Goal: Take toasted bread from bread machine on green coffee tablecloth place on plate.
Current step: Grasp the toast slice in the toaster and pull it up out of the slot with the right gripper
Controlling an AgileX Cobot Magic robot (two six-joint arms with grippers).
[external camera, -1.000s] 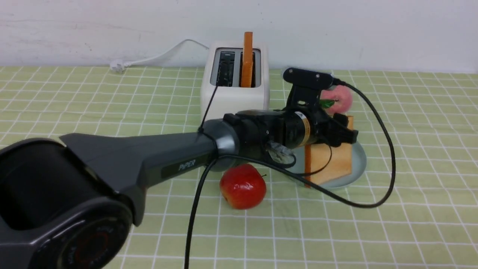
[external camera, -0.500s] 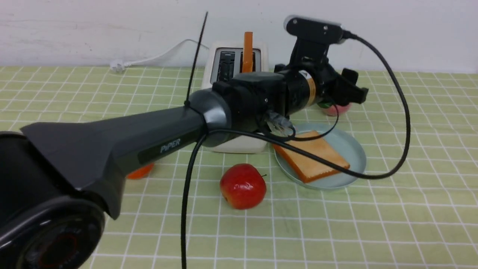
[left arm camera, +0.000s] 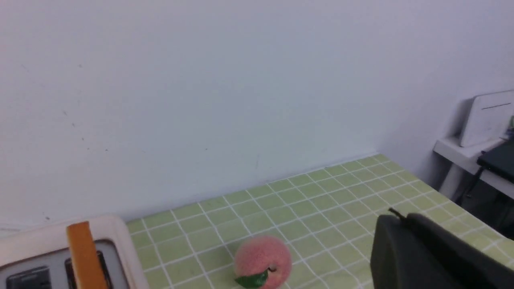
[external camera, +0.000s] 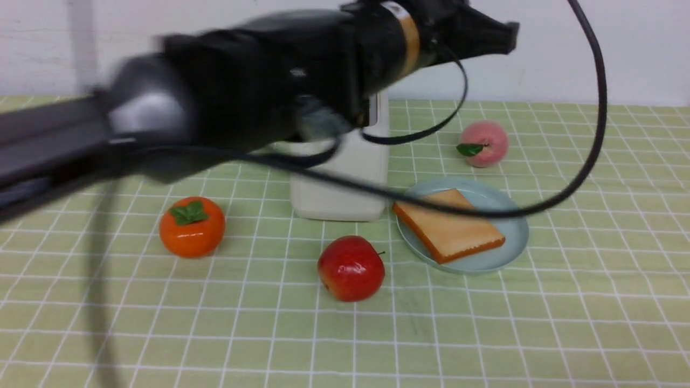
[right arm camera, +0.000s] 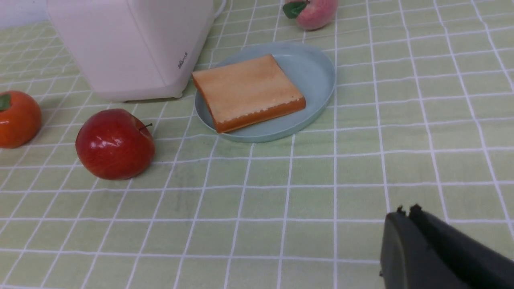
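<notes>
Left tool, upper right of the front frame, is closed and empty; right tool likewise. One toast slice lies on the plate. The other slice stands upright in the toaster, below-left of the left tool, which looks nearer.

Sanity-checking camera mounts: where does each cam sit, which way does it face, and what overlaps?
Front view: between the arms, facing forward over the green tablecloth to the wall; blurred left arm and left pincer cross the top.
Left wrist view: raised, facing the wall over the bread machine; shut left pincer shows.
Right wrist view: low, facing the plate and toast; shut right pincer shows.
Shared: the peach appears in all three.
</notes>
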